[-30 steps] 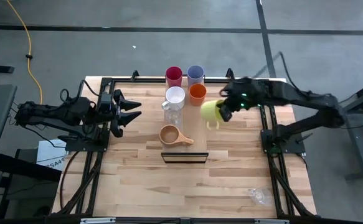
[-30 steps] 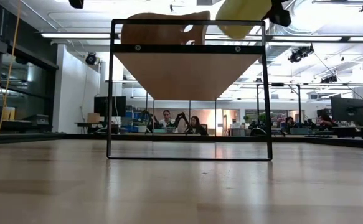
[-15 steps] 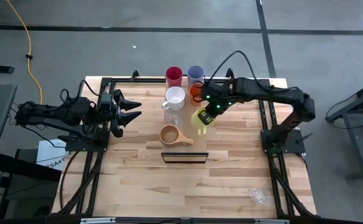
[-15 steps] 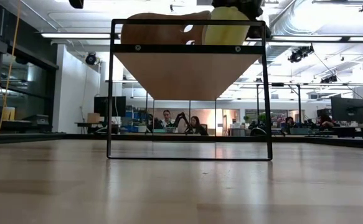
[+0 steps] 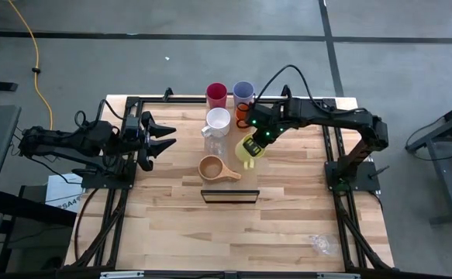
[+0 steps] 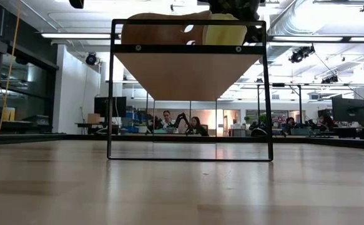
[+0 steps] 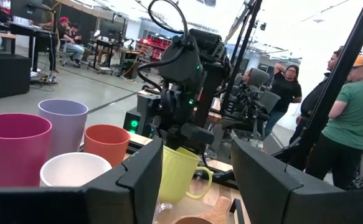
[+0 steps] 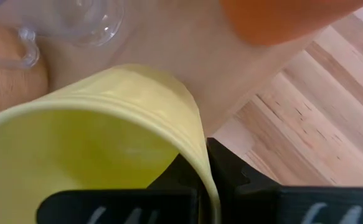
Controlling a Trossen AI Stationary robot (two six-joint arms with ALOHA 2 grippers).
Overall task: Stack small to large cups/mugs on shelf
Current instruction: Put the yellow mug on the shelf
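My right gripper (image 5: 254, 142) is shut on a yellow mug (image 5: 247, 150) over the light-wood shelf (image 5: 243, 181), right of a brown wooden handled cup (image 5: 210, 168). In the low view the yellow mug (image 6: 225, 32) shows beside the wooden cup (image 6: 157, 28) above the shelf's frame. A white mug (image 5: 218, 118), a clear glass (image 5: 214, 138), and red (image 5: 216, 94), lavender (image 5: 243, 92) and orange (image 7: 106, 143) tumblers stand on their bases farther back. My left gripper (image 5: 162, 139) waits open at the table's left edge. My right gripper pinches the yellow mug's wall at the rim (image 8: 197, 134), one finger inside the mug and one finger (image 8: 243, 180) outside. The fingers come from above, slanting down from the table's right. The mug stands nearly upright; I cannot tell whether its base touches the shelf.
Another clear glass (image 5: 319, 244) lies on the table near its front right corner. Black frame rails run along the table's left and right sides. People sit and stand in the room beyond the table.
My right gripper has carried the yellow mug toward the table's left and near edges and down, toward the wooden cup, tipping to point more steeply down. The mug has swung from lying tilted on its side to nearly upright.
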